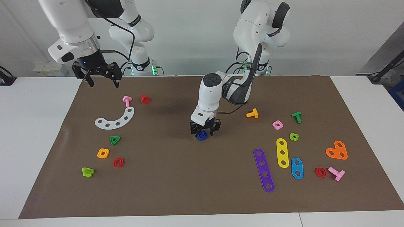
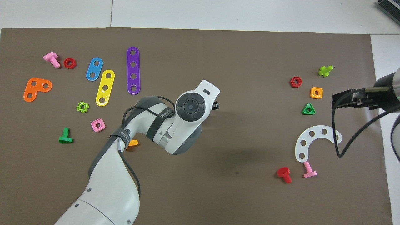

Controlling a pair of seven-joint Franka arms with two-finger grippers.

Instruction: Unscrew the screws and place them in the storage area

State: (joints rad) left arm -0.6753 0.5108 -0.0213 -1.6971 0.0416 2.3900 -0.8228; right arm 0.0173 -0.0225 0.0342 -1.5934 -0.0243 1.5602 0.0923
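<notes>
A small blue screw (image 1: 202,135) stands on the brown mat at the table's middle. My left gripper (image 1: 204,131) reaches down over it, closing on it at mat level. In the overhead view the left arm's wrist hides both the screw and the fingertips. The storage area (image 1: 139,132) is the stretch of mat around a white curved five-hole strip (image 1: 115,119), toward the right arm's end; the strip also shows in the overhead view (image 2: 314,142). My right gripper (image 1: 102,82) hangs open and empty in the air over the mat's edge beside that area (image 2: 350,98), waiting.
Around the white strip lie a pink screw (image 1: 127,100), a red screw (image 1: 145,99), a green triangle nut (image 1: 115,140), an orange nut (image 1: 103,153), a red nut (image 1: 118,162) and a lime screw (image 1: 87,172). Coloured strips, nuts and screws lie toward the left arm's end, among them a purple strip (image 1: 264,170) and an orange screw (image 1: 252,113).
</notes>
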